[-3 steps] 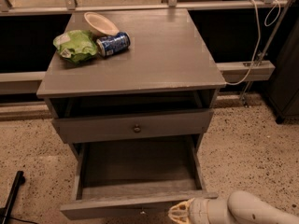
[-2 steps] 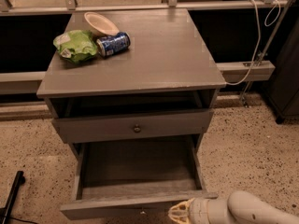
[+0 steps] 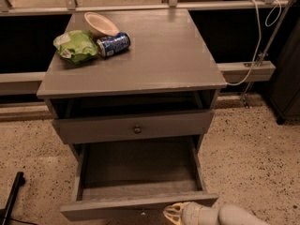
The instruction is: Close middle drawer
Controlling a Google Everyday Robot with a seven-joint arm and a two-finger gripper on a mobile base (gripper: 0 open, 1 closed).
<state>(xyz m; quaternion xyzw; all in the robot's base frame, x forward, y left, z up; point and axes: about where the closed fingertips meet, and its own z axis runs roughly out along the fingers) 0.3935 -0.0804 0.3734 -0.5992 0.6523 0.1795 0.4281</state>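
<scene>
The middle drawer (image 3: pixel 136 209) stood pulled far out of the cabinet, its box empty and its narrow front panel near the lower edge of the view. The gripper (image 3: pixel 176 213) was at the right part of this front panel, touching it or very close to it. The gripper was closed and held nothing.

The main risk, as a judgement, was the off-centre contact. A push so far right of the drawer's middle could turn the drawer a little and make it jam between the cabinet sides. The gripper could also slip over the panel's top edge into the box, or off its right corner.

A hard stop might shake the counter (image 3: pixel 159 64) above the drawer, where a blue can (image 3: pixel 113 44) lay on its side between a green bag (image 3: pixel 75 46) and a bowl (image 3: pixel 100 24).

Behind the front panel the way inward looked free. Above the drawer, the top drawer (image 3: pixel 136 124) was partly open. Right of the drawer there was open floor (image 3: pixel 253 163); to its left a black pole (image 3: pixel 11 196) stood near.
</scene>
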